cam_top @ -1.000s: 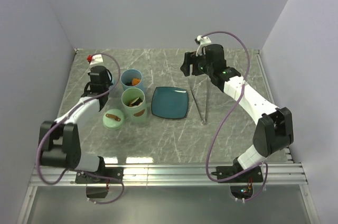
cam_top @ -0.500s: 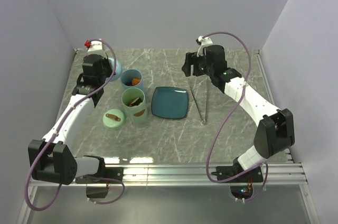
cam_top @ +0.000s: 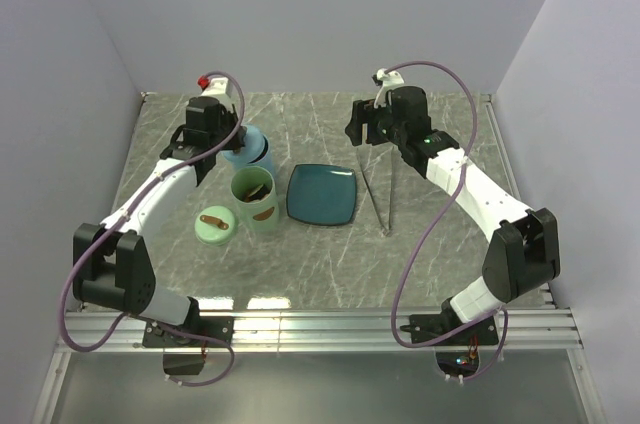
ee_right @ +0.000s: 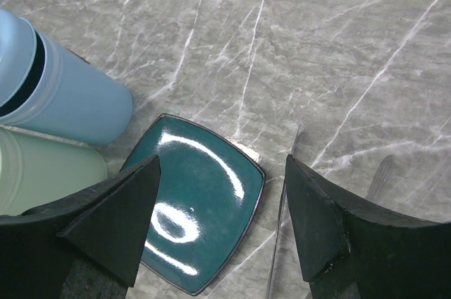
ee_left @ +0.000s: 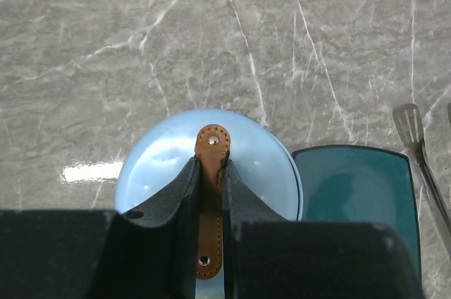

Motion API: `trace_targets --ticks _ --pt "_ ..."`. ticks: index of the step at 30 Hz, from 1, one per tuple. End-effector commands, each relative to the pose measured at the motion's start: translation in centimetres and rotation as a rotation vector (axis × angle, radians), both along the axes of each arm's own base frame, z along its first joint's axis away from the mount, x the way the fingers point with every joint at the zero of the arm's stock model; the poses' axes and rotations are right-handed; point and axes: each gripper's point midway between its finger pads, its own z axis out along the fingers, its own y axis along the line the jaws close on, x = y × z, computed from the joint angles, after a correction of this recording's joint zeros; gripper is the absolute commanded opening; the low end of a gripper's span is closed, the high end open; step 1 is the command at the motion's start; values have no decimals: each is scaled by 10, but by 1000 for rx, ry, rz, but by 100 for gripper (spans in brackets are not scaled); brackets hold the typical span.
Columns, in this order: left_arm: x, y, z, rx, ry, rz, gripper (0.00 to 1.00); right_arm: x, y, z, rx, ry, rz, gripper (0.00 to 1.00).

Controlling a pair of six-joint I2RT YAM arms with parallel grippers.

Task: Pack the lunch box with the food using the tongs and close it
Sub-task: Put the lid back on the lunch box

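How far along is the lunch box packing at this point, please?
Done, apparently: teal plate is bare, tongs lie on the table. In hand: the left gripper pinches the blue lid by its strap above the blue container. Left: seat it, then fit the green lid onto the open green container.

Bright, even light; glare on teal plate (ee_right: 197, 200).
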Motion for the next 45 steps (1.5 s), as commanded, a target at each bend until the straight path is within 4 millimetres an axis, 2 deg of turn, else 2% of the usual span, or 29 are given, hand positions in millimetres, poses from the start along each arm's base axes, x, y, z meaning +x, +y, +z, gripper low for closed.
trace_targets --ticks 1,11,26,32,35,36,39,44,45 --pt "7 -14 19 -28 -38 -32 1 3 -4 16 11 -51 -17 78" --pt "4 -28 22 -40 -58 -67 1 3 -4 11 6 -44 -13 78" --pt "10 -40 -3 11 29 -98 1 3 -3 6 2 -34 -8 78" --pt "9 -34 -5 26 28 -73 1 4 -2 3 -3 -26 -4 78" --pt "7 -33 -3 24 21 -67 12 4 -2 3 -4 -26 -4 78" --pt "7 -32 -1 22 13 -62 25 4 -2 3 -3 -25 -4 78" --pt "5 -33 7 11 -22 -71 44 5 -3 3 -4 -25 -7 78" --pt "2 -31 21 3 -75 -69 59 4 -3 2 -6 -26 -8 78" --pt "2 -31 23 1 -81 -67 73 4 -3 2 -7 -27 -7 78"
